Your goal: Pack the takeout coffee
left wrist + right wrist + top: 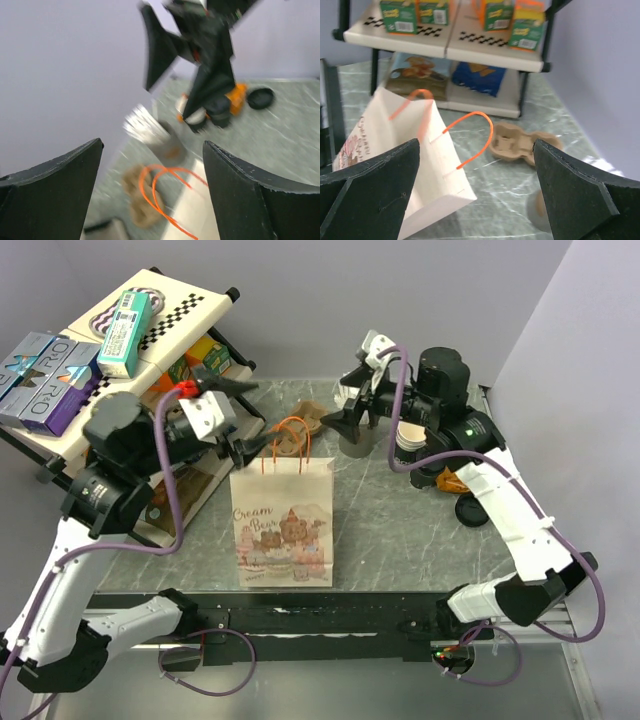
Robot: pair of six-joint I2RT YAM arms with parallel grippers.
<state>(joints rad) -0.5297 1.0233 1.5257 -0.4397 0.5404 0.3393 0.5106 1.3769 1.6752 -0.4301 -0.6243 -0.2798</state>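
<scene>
The takeout coffee [218, 108], a dark cup with a round black top, stands at the far right of the table beside an orange item, away from both grippers. The white "Cream Bear" paper bag [285, 525] stands upright at mid table with its orange handles [290, 435] up. My left gripper [243, 448] is open and empty, level with the bag's top left corner. My right gripper [350, 430] is open and empty, hovering over a blurred greyish cup [164, 142] behind the bag. That cup shows at the lower right of the right wrist view [540, 212].
A brown pulp cup carrier [305, 420] lies behind the bag. A stack of white cups [410, 437], an orange item [452, 480] and a loose flat black lid [470, 510] sit at the right. A shelf rack [150, 330] with boxes fills the left.
</scene>
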